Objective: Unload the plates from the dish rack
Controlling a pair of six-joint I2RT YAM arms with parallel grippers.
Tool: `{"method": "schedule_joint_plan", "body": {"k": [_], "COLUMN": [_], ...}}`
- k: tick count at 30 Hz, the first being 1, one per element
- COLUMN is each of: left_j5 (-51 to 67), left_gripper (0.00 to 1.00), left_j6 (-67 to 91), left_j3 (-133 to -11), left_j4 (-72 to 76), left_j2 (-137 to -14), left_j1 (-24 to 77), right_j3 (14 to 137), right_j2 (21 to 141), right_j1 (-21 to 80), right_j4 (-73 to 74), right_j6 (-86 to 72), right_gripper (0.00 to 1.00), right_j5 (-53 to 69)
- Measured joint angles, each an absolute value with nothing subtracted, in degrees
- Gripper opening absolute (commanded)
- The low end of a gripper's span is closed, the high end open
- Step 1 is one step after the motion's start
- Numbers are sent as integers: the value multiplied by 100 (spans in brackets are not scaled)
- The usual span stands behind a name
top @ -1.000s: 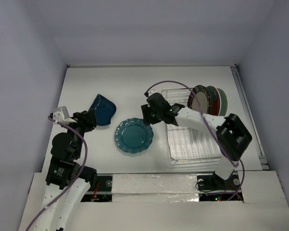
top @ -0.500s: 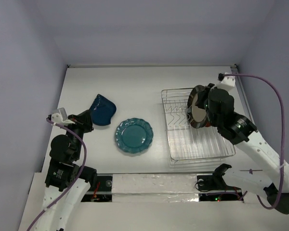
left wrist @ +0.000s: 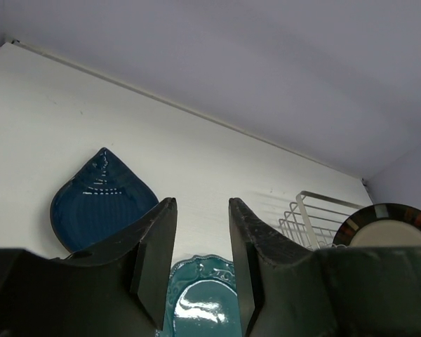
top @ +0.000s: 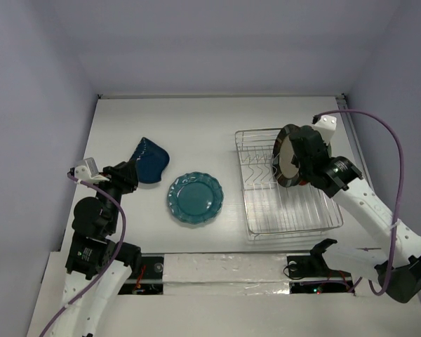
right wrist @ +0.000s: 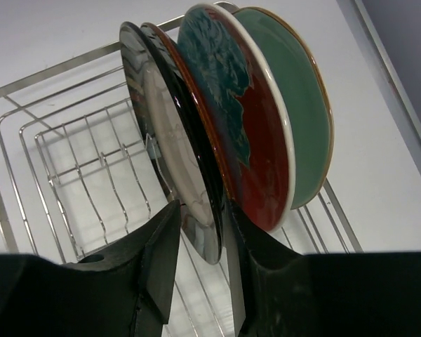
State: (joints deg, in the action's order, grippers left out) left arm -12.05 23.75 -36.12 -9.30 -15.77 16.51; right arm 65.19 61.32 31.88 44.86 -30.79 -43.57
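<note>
One wire dish rack at 3 o'clock holds four upright plates; one teal scalloped plate and one dark blue dish lie toward 8 o'clock.

Premises: robot test cell, laboratory type. Plain white table boxed in by blank pale lilac wall panels at 9, 12 and 3 o'clock. Two white-and-black robot arms bolted at 6 o'clock; purple cable exposed; silver foil tape strip along that edge.
</note>
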Motion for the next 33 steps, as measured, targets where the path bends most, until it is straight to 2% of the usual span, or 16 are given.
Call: {"method": "schedule_joint_plan", "body": {"k": [10, 24, 33], "left_j5": [-1205, -1205, -1205], "left_gripper": [34, 34, 35], "left_j6": [2375, 2375, 2375], "left_j3": [-3612, -3612, -3612], "left_j4": [-930, -928, -930], "left_j2": [-1601, -1629, -1647], "left_j1": [1651, 1649, 1649], "right_j3": [6370, 6226, 6208], "right_j2": [6410, 6654, 7341], "right_j1": [2995, 2810, 2764], "right_j4": [4222, 3953, 3798], "right_j6": [-2749, -2589, -2449], "right_gripper": [34, 35, 33], "right_j5": [-4150, -4049, -4263]}}
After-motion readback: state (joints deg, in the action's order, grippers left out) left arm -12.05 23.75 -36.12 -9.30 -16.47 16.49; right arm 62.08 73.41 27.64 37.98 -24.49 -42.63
